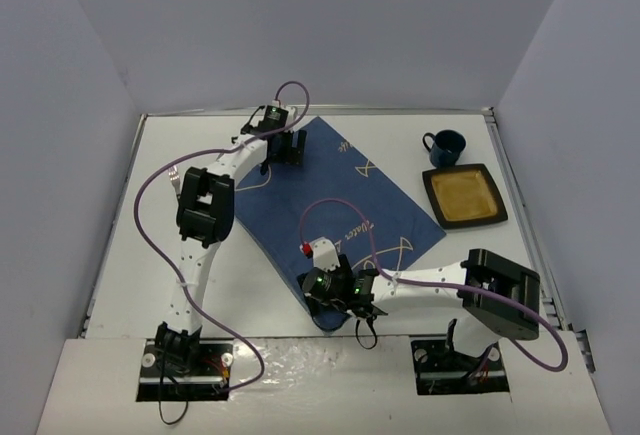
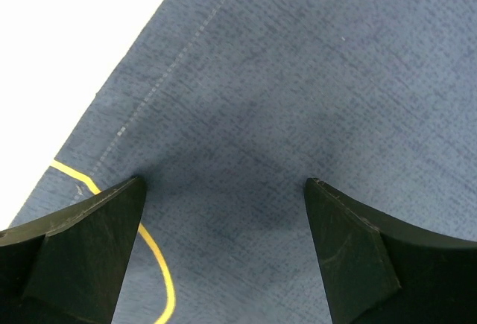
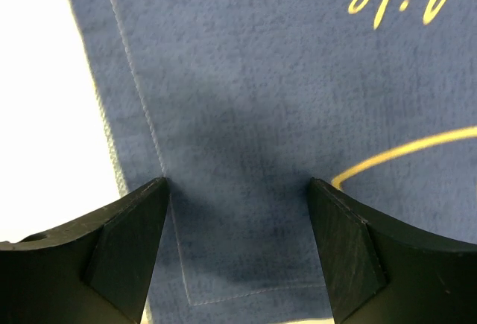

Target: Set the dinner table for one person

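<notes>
Top view: on the large flat white rectangular table [image 1: 390, 130] the blue fish-print cloth [image 1: 340, 190] lies skewed, its long axis running far-left to near-right. Your left fingers [image 1: 290, 148] are at its far corner and your right fingers [image 1: 362, 323] at its near corner, with the dark blue mug [image 1: 446, 145] and square yellow plate [image 1: 464, 195] well apart, far right. Left wrist: fingers spread, grasping nothing, cloth flat beneath and bare table leftward. Right wrist: likewise released over the stitched corner, so squaring the cloth probably needs both arms.

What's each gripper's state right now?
left gripper: open, holding nothing, tips at the cloth.
right gripper: open, holding nothing, tips at the cloth too.
</notes>
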Motion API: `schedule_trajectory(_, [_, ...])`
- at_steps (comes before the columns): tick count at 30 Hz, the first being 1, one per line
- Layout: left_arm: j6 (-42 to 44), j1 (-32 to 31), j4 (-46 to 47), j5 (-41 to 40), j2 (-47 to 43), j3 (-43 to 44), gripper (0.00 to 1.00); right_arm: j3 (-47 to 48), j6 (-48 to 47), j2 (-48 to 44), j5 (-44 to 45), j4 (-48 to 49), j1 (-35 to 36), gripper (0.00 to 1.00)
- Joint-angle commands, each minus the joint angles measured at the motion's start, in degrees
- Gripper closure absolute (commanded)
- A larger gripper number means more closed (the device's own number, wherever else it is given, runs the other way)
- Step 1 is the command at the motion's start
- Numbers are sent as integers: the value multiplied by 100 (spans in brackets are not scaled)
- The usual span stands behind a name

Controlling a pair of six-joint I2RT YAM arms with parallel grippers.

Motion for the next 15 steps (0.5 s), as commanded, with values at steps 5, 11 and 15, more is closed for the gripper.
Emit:
schedule_trajectory(5, [-146,209,-147,-183,145,398,16,-199,1142,-43,-577,-1475,719,28])
schedule_trajectory(11, [-78,209,-154,-156,-167,469,14,458,951,-562,-108,-2042,500,26])
schedule_trajectory(15, [-32,209,-176,-186,-586,469,12,949,771,-908,230,-2345,205,22])
